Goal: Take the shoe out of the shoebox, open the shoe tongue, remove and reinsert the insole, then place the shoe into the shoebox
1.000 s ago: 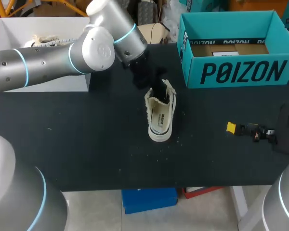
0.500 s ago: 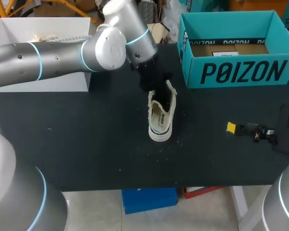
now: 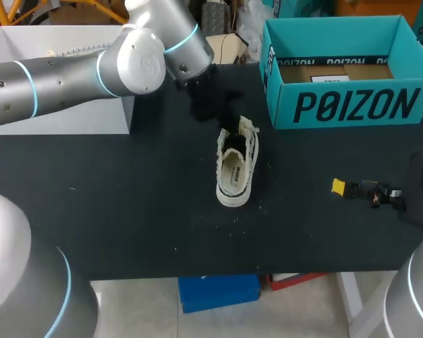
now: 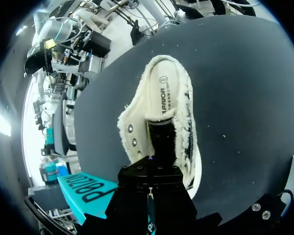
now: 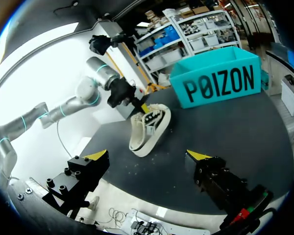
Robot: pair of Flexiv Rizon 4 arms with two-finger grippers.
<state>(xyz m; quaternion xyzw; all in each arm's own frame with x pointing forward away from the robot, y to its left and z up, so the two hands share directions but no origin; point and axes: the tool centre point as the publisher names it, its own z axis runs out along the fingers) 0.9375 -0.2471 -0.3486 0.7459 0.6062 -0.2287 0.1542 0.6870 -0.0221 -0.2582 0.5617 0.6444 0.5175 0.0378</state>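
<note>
Left gripper point(image 3: 230, 131) at one shoe point(image 3: 234, 174), grip untellable; right gripper point(image 5: 147, 156) fingers apart; one shoebox point(image 3: 352, 107).

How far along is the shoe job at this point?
Done: the shoe is out of the teal shoebox and stands on the table. In hand: the left hand is at the shoe's opening; the right hand is open, apart from it. Left: the insole lies inside, so removal, reinsertion and boxing remain.

Left arm point(image 3: 70, 74): silver rounded links, banded in light blue. Right tool point(image 5: 147, 156): black fingers point(image 5: 78, 176), tipped yellow, screws noted.
</note>
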